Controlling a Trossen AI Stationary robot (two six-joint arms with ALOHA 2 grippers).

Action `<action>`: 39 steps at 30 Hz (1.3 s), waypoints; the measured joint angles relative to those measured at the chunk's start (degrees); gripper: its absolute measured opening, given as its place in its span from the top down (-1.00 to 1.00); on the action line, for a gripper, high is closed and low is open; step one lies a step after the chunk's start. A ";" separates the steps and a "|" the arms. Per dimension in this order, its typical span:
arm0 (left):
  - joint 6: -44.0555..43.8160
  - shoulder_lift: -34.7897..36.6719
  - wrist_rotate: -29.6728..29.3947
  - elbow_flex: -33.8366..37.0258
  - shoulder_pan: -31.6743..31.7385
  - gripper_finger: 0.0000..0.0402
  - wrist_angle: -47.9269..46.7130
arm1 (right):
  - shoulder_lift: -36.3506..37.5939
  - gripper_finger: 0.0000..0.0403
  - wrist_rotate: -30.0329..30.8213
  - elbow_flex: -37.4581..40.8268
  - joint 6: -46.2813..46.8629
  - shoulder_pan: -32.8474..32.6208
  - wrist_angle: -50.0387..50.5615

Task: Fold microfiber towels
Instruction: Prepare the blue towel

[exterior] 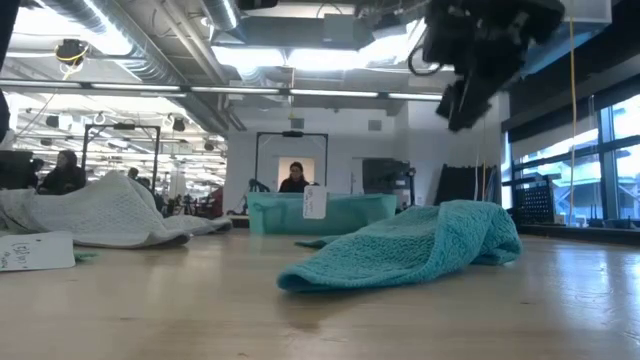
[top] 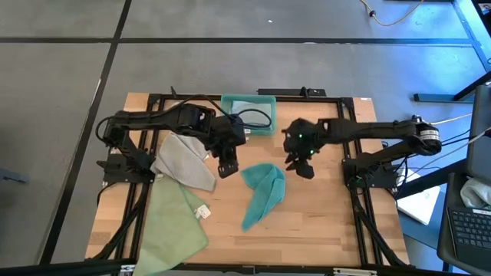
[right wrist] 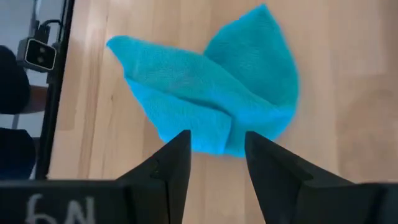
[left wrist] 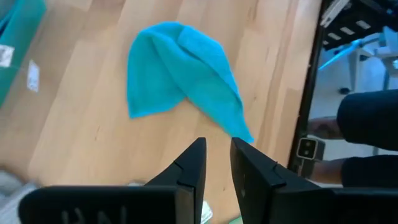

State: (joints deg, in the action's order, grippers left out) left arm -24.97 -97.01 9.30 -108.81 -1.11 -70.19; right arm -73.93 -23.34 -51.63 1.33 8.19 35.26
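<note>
Little could be read. In the right wrist view, pale embossed characters resembling "6N" stood on the dark body of the right tool (right wrist: 214,146) at the lower left of the frame. In the left wrist view, similar faint marks on the left tool (left wrist: 216,155) at the lower left were illegible. White tags elsewhere carried print too small to read.

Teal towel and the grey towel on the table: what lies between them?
In the high view, the left gripper hangs open above the gap between the teal towel and the grey towel; beneath it, only bare table.
</note>
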 joint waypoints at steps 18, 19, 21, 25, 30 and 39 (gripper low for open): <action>-3.09 0.00 5.27 0.00 -0.85 0.70 0.85 | -12.85 -0.06 -3.88 12.17 7.78 -2.81 -26.11; -3.15 0.00 5.26 0.00 -0.97 0.70 0.85 | -14.01 -0.07 -3.86 12.17 8.10 -2.89 -26.26; -3.21 0.00 5.26 0.00 -1.30 0.70 0.80 | -16.31 -0.08 -3.87 12.17 9.04 -2.89 -26.35; -3.94 0.00 5.24 0.00 -2.10 0.70 0.74 | -19.72 -0.06 -7.21 12.19 11.59 -2.89 -27.02; -4.59 0.00 5.22 0.00 -2.82 0.70 0.65 | -20.68 0.05 -13.94 12.19 13.68 -2.91 -27.86; -3.81 0.00 3.49 -0.02 -2.68 0.70 0.29 | -15.71 0.70 -16.90 12.17 15.16 -2.89 -27.63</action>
State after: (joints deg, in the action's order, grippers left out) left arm -28.78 -97.01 12.80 -108.84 -3.79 -69.90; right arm -89.64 -40.23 -39.46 16.50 5.30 7.63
